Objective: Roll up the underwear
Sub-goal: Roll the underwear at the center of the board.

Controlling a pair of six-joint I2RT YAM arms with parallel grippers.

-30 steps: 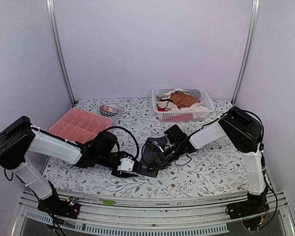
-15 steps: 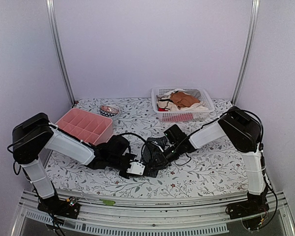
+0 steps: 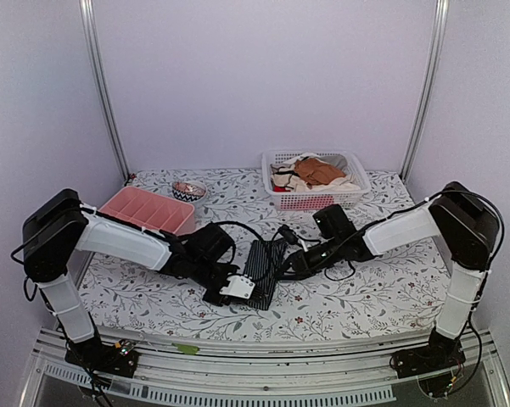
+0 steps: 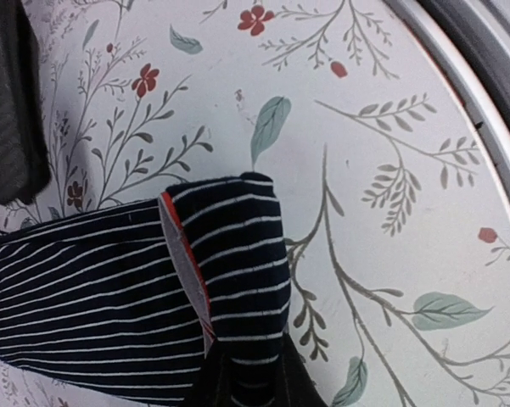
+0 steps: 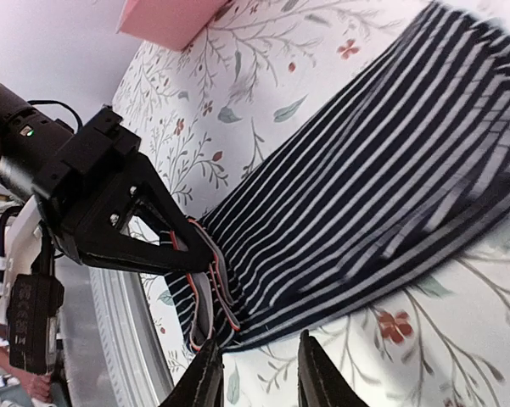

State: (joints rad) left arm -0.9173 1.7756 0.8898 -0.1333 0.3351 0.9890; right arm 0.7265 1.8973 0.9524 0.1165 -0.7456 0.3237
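Note:
The underwear (image 3: 265,270) lies as a flat navy strip with thin white stripes in the middle of the table. My left gripper (image 3: 236,288) is shut on its near end, where the fabric folds over a red and grey band (image 4: 187,271). In the left wrist view the gripper (image 4: 255,373) pinches the folded striped edge (image 4: 238,246). My right gripper (image 3: 294,264) is open and empty beside the underwear's right edge. In the right wrist view its fingers (image 5: 259,365) hover over bare table, next to the fabric (image 5: 373,186) and the left gripper (image 5: 123,220).
A pink compartment tray (image 3: 144,210) stands at the left. A white basket (image 3: 350,197) with orange-brown and cream garments is at the back. A small bowl (image 3: 188,190) with a pinkish roll sits behind the tray. The table's metal front rail (image 4: 484,102) is close to the left gripper.
My left gripper lowered and closed on the underwear's near end. My right arm drew back to the right. The underwear still lies stretched out flat.

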